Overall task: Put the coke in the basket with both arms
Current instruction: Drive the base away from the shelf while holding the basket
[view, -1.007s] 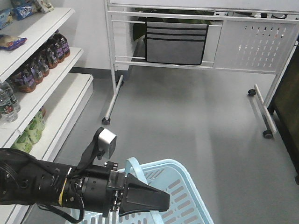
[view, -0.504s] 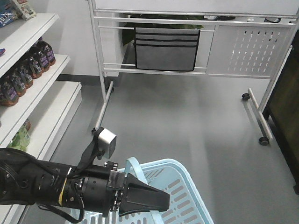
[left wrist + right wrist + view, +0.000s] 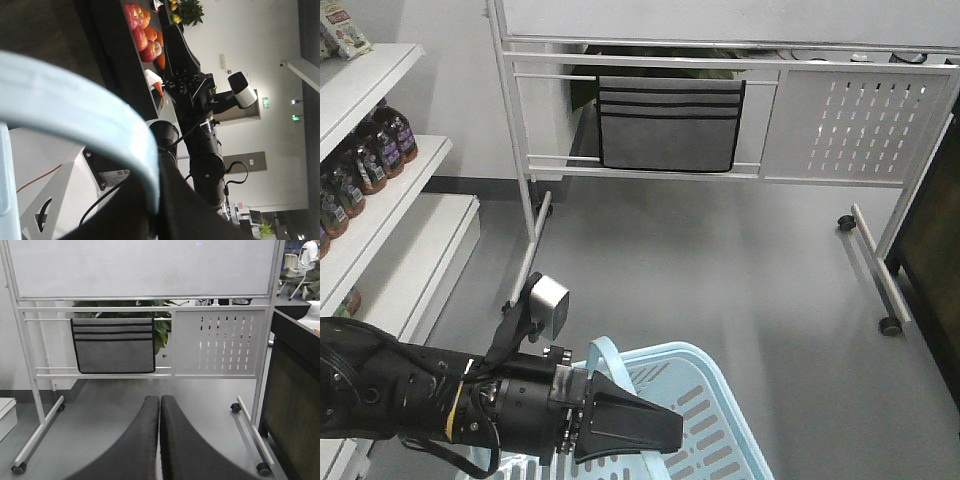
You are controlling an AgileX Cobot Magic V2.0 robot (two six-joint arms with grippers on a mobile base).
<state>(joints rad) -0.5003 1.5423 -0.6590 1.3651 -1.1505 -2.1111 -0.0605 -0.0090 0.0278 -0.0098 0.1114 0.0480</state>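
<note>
Left gripper (image 3: 665, 430), black and tapered, is clamped on the light blue loop handle (image 3: 607, 352) of the light blue plastic shopping basket (image 3: 725, 430) with slotted sides. The basket shows at the bottom edge of the front view, over the grey floor (image 3: 720, 260). The right gripper (image 3: 160, 399) has its two dark fingers pressed together with nothing between them, pointing toward the white wheeled whiteboard stand (image 3: 150, 270), which carries a grey fabric pocket organiser (image 3: 112, 345). White shelves (image 3: 375, 80) with dark bottles (image 3: 375, 150) stand at the left.
</note>
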